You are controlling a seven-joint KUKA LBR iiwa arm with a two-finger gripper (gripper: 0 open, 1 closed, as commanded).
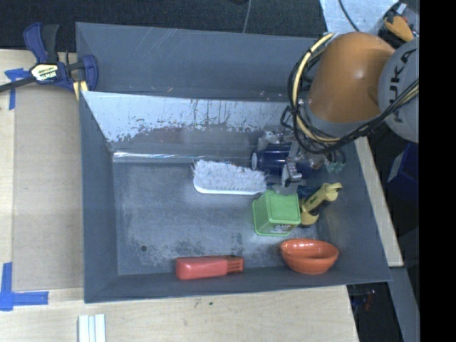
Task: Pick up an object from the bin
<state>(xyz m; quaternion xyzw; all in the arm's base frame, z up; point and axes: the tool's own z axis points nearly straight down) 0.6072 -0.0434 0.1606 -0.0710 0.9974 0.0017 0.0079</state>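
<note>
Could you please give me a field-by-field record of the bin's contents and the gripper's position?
brush: white bristled brush, back centre
box: green square plastic box, right of centre
toy: yellow plastic figure, right of the box
bowl: orange round bowl, front right corner
tool: red cylindrical object, along front wall
gripper: back right, by the brush's right end, behind the box

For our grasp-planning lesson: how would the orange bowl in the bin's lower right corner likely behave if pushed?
The orange bowl would probably slide or rock, given its rounded shape. It looks shallow, so likely light, and seemingly rigid.
</note>
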